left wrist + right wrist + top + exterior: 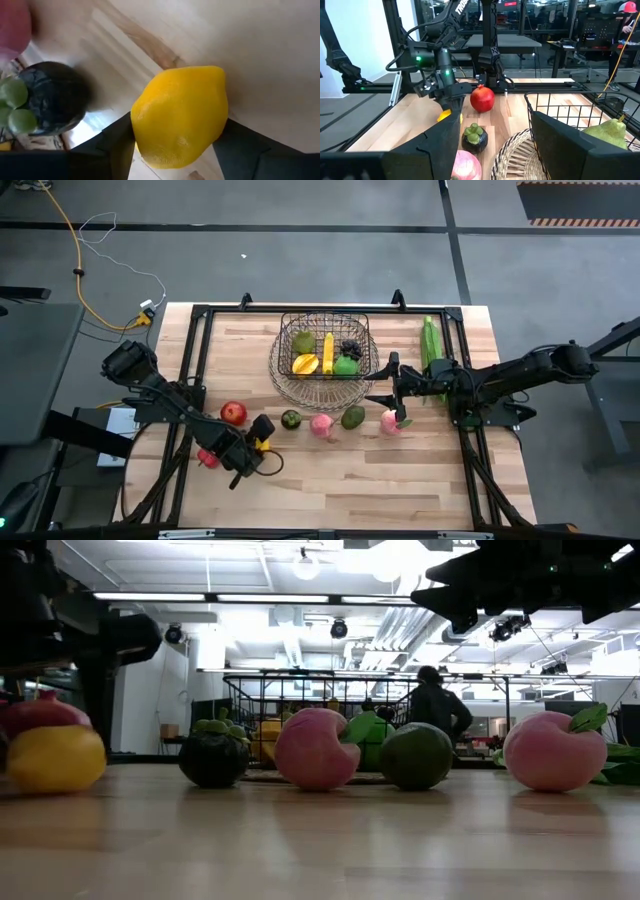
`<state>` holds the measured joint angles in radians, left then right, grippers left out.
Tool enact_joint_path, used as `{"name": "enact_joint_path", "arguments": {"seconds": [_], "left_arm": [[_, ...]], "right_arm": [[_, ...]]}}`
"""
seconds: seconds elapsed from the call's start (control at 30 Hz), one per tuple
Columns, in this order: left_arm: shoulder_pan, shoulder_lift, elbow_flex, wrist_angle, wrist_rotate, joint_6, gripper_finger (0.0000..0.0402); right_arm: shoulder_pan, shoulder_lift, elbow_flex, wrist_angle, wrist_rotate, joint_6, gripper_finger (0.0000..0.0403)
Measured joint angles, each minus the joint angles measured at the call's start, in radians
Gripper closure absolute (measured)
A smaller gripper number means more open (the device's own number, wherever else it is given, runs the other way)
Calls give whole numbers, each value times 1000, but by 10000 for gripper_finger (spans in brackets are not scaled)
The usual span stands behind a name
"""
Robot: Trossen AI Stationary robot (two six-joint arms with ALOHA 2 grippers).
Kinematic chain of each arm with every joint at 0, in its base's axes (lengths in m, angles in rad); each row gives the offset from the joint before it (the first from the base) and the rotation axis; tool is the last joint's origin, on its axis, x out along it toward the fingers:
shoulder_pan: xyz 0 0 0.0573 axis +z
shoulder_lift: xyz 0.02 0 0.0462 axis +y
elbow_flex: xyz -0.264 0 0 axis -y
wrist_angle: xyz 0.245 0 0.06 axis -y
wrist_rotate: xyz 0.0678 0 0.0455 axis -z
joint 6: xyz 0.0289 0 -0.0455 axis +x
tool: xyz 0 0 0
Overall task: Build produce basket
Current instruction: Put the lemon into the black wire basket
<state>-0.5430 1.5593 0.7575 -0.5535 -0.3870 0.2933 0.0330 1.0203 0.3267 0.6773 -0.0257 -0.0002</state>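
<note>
A yellow lemon point(182, 115) lies on the table's near left, and my left gripper point(260, 444) is shut on it, slanting down. Around it are a red fruit point(233, 413), another red fruit point(207, 458) and a dark mangosteen-like fruit point(290, 419). Further right lie a pink peach point(321, 425), an avocado point(353, 417) and a second peach point(390, 422). The wire basket point(285, 340) at the far middle holds several fruits. My right gripper point(385, 385) hangs open and level to the basket's right, holding nothing. My left gripper pinches the lemon across its middle, one finger point(117, 145) on one flank point(142, 120) and the other finger on the opposite flank. The fingers slant down from the table's left. In the low view the lemon's underside point(55, 785) looks to be on the table.
A long green husk point(430, 340) lies at the table's far right. A dark frame point(190, 360) runs along the table's edges. Bare wood lies along the near edge. People stand in the room behind the table.
</note>
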Motion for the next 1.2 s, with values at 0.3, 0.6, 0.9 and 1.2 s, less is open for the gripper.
{"name": "enact_joint_path", "arguments": {"seconds": [0.3, 0.6, 0.9, 1.2], "left_arm": [[9, -33, 230, -142, -92, -183, 187], [129, -292, 279, 85, -155, -170, 186], [373, -467, -170, 1005, 107, -54, 186], [521, -324, -499, 1782, 226, -334, 185]], "right_arm": [[0, 0, 0, 0, 0, 0, 165], [0, 1, 0, -4, 0, 0, 165], [0, 2, 0, -7, 0, 0, 165], [0, 2, 0, 12, 0, -35, 165]]}}
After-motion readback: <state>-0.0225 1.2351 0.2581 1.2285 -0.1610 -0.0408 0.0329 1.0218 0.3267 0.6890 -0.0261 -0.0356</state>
